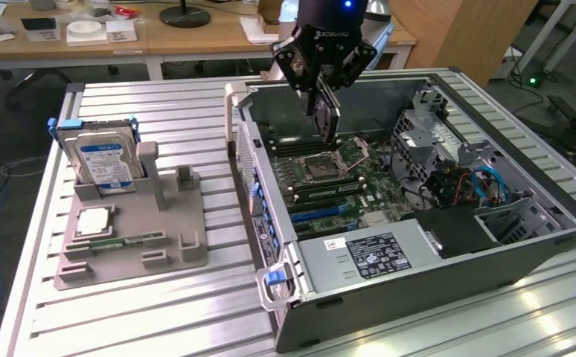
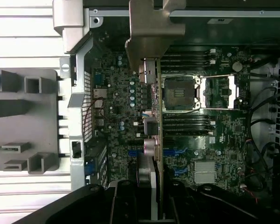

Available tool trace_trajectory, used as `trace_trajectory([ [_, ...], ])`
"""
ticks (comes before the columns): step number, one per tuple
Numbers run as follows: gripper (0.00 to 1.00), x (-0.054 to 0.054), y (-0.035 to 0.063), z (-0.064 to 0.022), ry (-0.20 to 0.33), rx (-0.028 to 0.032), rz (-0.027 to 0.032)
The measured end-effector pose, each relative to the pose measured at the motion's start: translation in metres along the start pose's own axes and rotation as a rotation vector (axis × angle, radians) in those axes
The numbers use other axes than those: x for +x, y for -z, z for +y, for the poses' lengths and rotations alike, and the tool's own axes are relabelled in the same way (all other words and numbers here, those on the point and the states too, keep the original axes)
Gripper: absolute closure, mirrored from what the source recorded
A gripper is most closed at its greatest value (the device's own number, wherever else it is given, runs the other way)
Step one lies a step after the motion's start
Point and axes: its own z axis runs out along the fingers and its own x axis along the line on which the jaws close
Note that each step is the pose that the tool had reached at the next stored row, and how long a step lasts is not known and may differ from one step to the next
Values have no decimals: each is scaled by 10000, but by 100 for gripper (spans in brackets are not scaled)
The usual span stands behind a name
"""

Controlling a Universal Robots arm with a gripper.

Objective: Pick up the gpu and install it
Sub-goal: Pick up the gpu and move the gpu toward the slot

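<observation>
The gripper (image 1: 322, 88) is hanging over the open computer case (image 1: 526, 141), and its fingers are clamping the gpu (image 1: 328, 119) by its upper long edge. The card is hanging straight below the fingers, in the air above the motherboard (image 1: 368, 186), not touching it. In the wrist view it is showing edge-on, with its silver bracket (image 2: 151, 32) at the end far from the fingers, so its long axis seems to be lying about level. It is hovering about over the processor socket (image 1: 343, 156) — the blue slots (image 1: 313, 214) are lying apart from it, toward the power supply (image 1: 368, 256).

The gpu (image 2: 151, 127) carries a dull metal bracket (image 2: 151, 28).
</observation>
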Motion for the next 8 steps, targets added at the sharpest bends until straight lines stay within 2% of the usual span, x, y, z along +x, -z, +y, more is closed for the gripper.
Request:
trace_trajectory([
  [8,72,-205,-6,8,1,1,1],
])
